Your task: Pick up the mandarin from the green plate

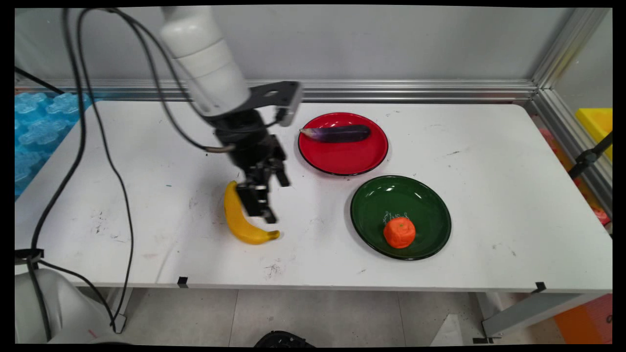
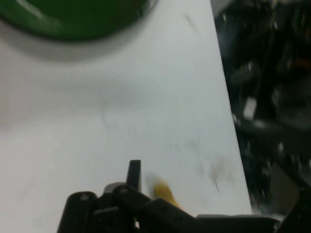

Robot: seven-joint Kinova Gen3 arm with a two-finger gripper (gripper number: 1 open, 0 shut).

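I hung low over the white table [image 1: 440, 146], my gripper [image 1: 261, 203] right at the yellow banana [image 1: 239, 220], somewhat left of the table's middle. The banana lay flat on the tabletop, its long axis running from the far side toward the near edge and bending rightward as it came, so the curve bowed out to the left. Its brownish tip pointed right, toward the green plate [image 1: 420, 195]; its other end, up by my linkage, pointed away toward the wall. My fingers came down across the upper half of the fruit, on its right flank, and from the main view they overlapped it. Whether my jaws were spread, pressed together or pinching the banana I could not tell: my own linkage covered the fingertips, and the hand view was too smeared to settle it. That view gave only a sliver of the banana [image 2: 164, 191] beside one finger, bare tabletop [image 2: 121, 121] beyond, and the rim of the green plate [image 2: 73, 24] at the top. To my right the green plate sat on the table with an orange [image 1: 399, 232] in its near part. Behind it, nearly touching its rim, stood a red plate [image 1: 342, 159] with a purple eggplant [image 1: 340, 133] lying crosswise in its far half.
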